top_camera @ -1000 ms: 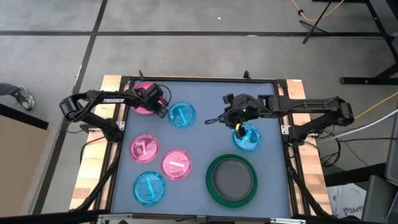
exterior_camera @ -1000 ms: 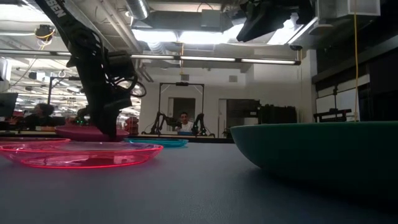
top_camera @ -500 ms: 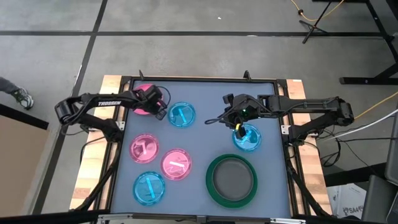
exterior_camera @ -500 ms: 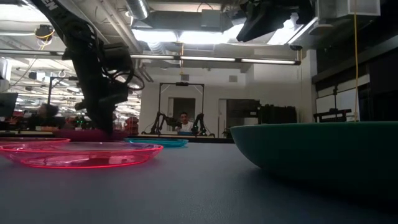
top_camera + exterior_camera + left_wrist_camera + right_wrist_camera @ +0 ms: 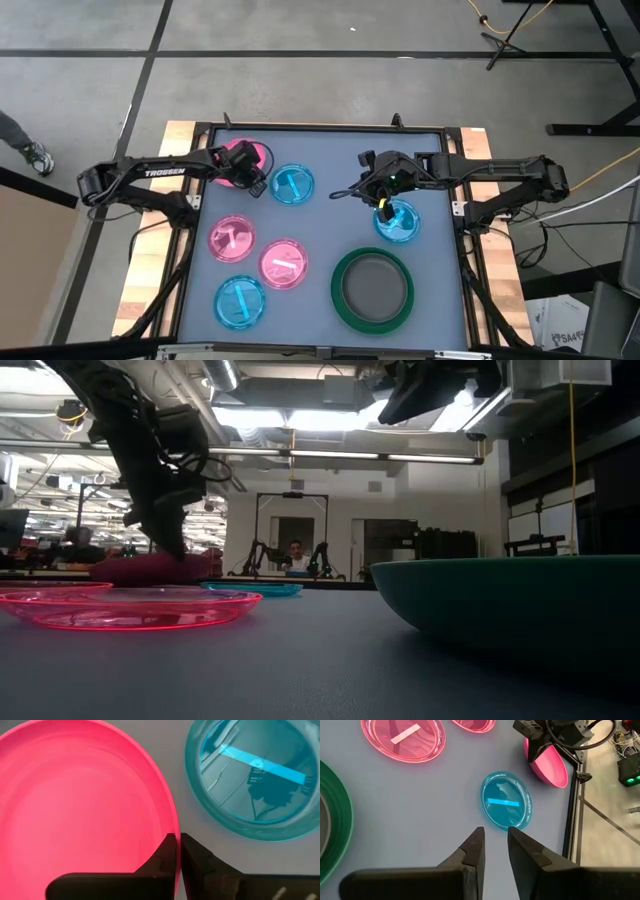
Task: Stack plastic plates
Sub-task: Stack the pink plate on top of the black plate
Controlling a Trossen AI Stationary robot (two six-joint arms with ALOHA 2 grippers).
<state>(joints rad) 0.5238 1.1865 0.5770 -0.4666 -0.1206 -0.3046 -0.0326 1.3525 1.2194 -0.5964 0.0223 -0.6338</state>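
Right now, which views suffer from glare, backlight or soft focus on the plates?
Low view: bright ceiling strips backlight the scene, so the left arm is a silhouette, and the green plate close to the lens looks soft. Left wrist view: evenly lit, the opaque pink plate sharp, a pale streak on the blue plate. High view: flat light, no strong glare.

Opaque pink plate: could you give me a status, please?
Left gripper shut on opaque pink plate rim, tilted. Right gripper waits over blue plate. Nothing blocking.

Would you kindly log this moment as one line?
left hand: shut on opaque pink plate rim | right hand: over blue plate | stacking: not begun
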